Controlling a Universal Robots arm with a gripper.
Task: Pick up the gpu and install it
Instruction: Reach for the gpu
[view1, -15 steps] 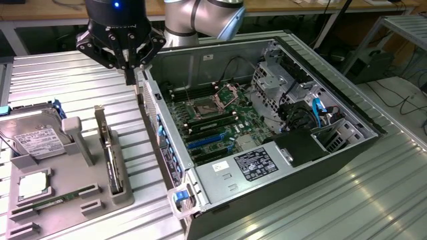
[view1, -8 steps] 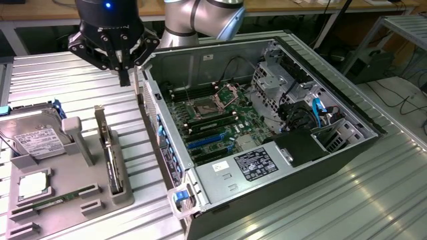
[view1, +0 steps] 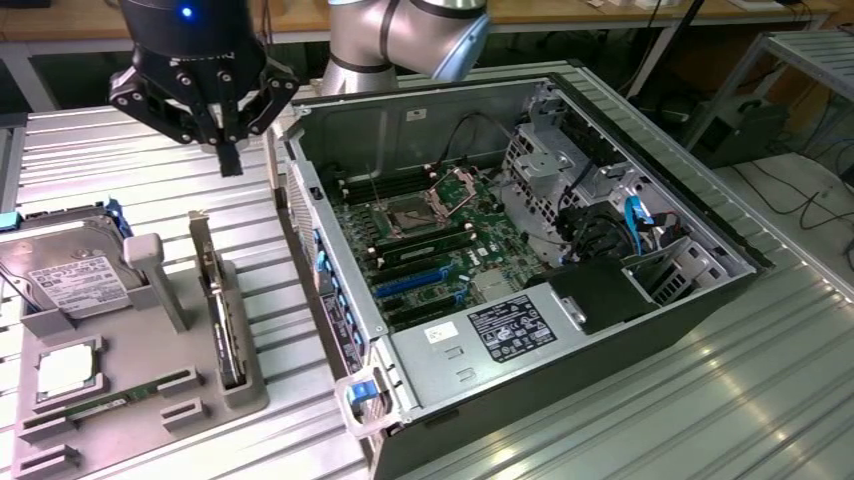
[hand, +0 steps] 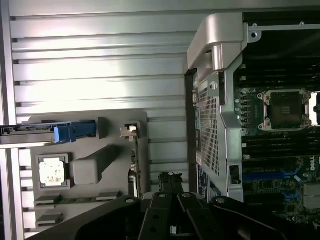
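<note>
Hovering above the ribbed table (view1: 134, 170), the gripper (view1: 230, 158) has its fingers pressed together with nothing between them; the gpu (view1: 220, 310) stands on edge in the grey holder (view1: 247, 395) below the gripper, well apart from it; the open computer case (view1: 400, 130) sits just beside the gripper, on the exterior view's right; the hard drive (view1: 74, 280) lies to the left of the gpu in the exterior view.
</note>
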